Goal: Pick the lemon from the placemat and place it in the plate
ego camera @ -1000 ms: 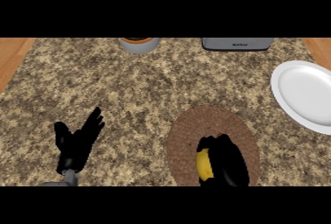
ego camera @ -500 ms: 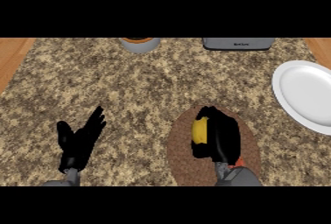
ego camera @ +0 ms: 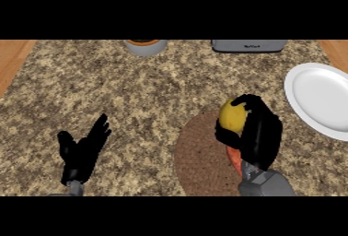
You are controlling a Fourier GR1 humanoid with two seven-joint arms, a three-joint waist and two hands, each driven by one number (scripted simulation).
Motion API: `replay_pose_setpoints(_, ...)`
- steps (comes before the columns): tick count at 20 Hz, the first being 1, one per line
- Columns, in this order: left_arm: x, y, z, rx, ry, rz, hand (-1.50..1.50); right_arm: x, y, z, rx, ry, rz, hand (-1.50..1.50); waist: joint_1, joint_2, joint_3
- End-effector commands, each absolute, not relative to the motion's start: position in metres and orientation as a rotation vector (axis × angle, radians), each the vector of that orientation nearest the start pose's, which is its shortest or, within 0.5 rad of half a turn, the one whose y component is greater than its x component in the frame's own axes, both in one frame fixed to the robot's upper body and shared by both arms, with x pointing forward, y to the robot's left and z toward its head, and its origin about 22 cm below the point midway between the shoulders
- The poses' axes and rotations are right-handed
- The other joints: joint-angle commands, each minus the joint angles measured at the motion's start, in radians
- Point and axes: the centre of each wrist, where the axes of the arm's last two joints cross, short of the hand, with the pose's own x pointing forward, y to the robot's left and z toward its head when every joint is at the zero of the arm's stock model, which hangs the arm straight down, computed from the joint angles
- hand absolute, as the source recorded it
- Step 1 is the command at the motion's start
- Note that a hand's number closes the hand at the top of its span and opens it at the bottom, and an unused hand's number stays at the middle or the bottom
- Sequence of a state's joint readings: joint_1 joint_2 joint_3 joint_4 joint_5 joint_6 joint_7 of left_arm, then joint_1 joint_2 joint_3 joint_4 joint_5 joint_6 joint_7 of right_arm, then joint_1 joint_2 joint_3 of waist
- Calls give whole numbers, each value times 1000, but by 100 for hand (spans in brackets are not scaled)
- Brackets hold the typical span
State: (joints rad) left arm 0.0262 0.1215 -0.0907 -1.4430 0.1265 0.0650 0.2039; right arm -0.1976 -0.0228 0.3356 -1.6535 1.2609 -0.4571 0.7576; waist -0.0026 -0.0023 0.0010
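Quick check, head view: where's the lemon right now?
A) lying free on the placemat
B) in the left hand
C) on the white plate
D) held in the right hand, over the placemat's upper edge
D: the right hand curls round the lemon at the upper edge of the placemat, short of the plate.

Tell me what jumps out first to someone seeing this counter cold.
The yellow lemon stands out, held in the curled black right hand at the upper edge of the round brown placemat. Next comes the white plate at the right edge of the speckled counter, with nothing on it. The left hand rests open at lower left, fingers up.
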Motion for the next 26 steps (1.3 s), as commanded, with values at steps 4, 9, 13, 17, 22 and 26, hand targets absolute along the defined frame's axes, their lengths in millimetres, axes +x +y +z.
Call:
replay_pose_setpoints(4, 219, 237, -36, -18, -1190, -6, 0, 284, -183, 73, -1220, -1481, -33, 150, 9, 3, 0)
replay_pose_setpoints(9, 231, 244, -34, 0, -1190, -17, 0, 290, -246, 82, -1253, -1535, -155, 150, 6, 4, 0)
replay_pose_setpoints(13, 224, 240, -46, -1, -1189, -7, 0, 292, -311, 50, -1388, -1474, -142, 150, 12, 8, 1)
replay_pose_setpoints(17, 240, 248, -37, -11, -1184, -7, 0, 313, -343, 44, -1460, -1472, -207, 150, 13, 8, 0)
replay_pose_setpoints(22, 223, 234, -35, -5, -1193, -25, 0, 333, -401, 52, -1450, -1438, -235, 150, 34, 11, 2)
replay_pose_setpoints(26, 232, 243, -27, -15, -1193, -24, 0, 336, -430, 44, -1451, -1473, -208, 150, 30, 11, 2)
